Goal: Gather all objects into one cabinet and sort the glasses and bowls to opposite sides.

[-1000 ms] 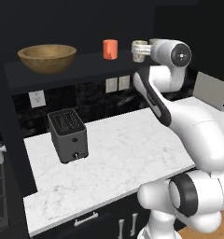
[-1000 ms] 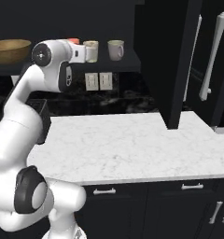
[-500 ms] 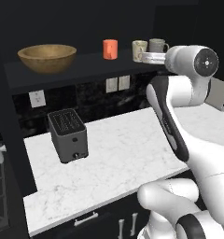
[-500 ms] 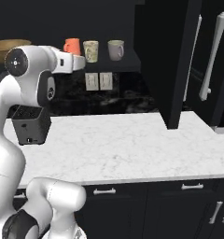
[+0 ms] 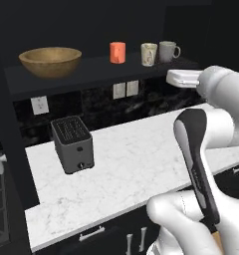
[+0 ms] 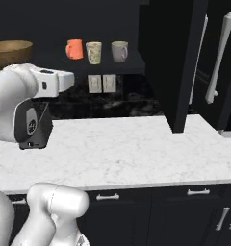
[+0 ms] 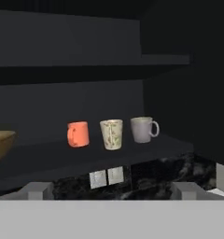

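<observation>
On the dark shelf [image 5: 91, 69] of the black cabinet, the wide wooden bowl [image 5: 50, 61] sits at the left end. The orange mug [image 5: 117, 52], the cream mottled mug [image 5: 149, 54] and the pale grey mug [image 5: 168, 51] stand upright in a row toward the right. In the hand view the same row shows as bowl [image 7: 2, 144], orange mug [image 7: 78, 134], cream mug [image 7: 112, 134] and grey mug [image 7: 143, 129]. My gripper [image 7: 111, 191] is open and empty, its fingertips [image 7: 37, 190] far apart. It hangs back from the shelf, level with it, over the counter.
A dark grey toaster [image 5: 72, 144] stands on the white marble counter [image 5: 141, 159] at the left. An open black cabinet door [image 6: 173, 62] juts out to the right of the shelf, with a silver bar handle [image 6: 218, 57] beyond. Wall outlets [image 6: 100, 83] sit below the shelf.
The hand has drawn back from the mugs on the shelf toward the robot and the arm has folded in. The bowl and mugs have stayed put.
</observation>
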